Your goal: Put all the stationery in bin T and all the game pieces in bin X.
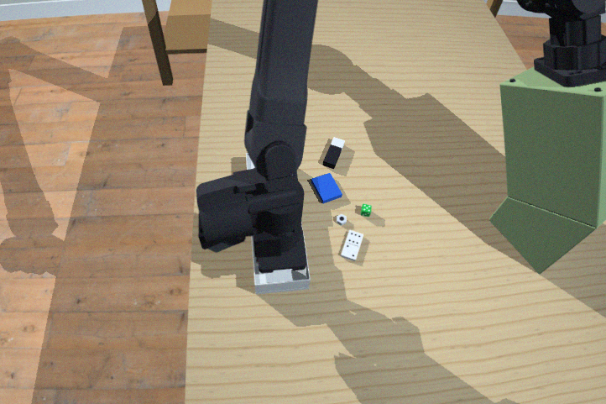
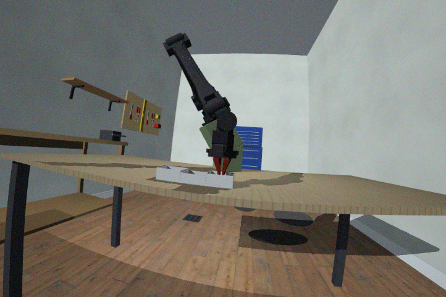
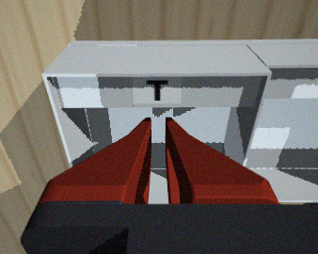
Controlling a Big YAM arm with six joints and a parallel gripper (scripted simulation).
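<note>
The pincer (image 1: 279, 257) (image 2: 221, 173) (image 3: 158, 127) points down into the bin marked T (image 1: 282, 286) (image 2: 220, 180) (image 3: 178, 61), its red fingers nearly together, with a narrow gap between the tips and nothing held in it. Shadows and pale patches cross the bin's floor, and the part behind the fingers is hidden. Right of it in the wrist view, a second bin (image 2: 193, 177) (image 3: 295, 60) adjoins it, its letter out of sight; the outside view shows a third bin (image 2: 167, 175) at the row's left end, its marking unreadable from there. The arm (image 1: 289, 46) (image 2: 197, 81) covers most of the row from above. In that top view, the loose things lie on the table (image 1: 293, 364) (image 2: 288, 192) to the right of the bins. Farthest is a black-and-white eraser (image 1: 333, 153), with a flat blue block (image 1: 326, 187) on the nearer side of it. Nearer again is a small metal nut (image 1: 345, 220), with a green die (image 1: 366, 209) to its right and slightly farther off. A white domino (image 1: 352, 244) lies nearest, dotted face up. Well to the right stands the green mount (image 1: 553, 159) (image 2: 206, 134).
</note>
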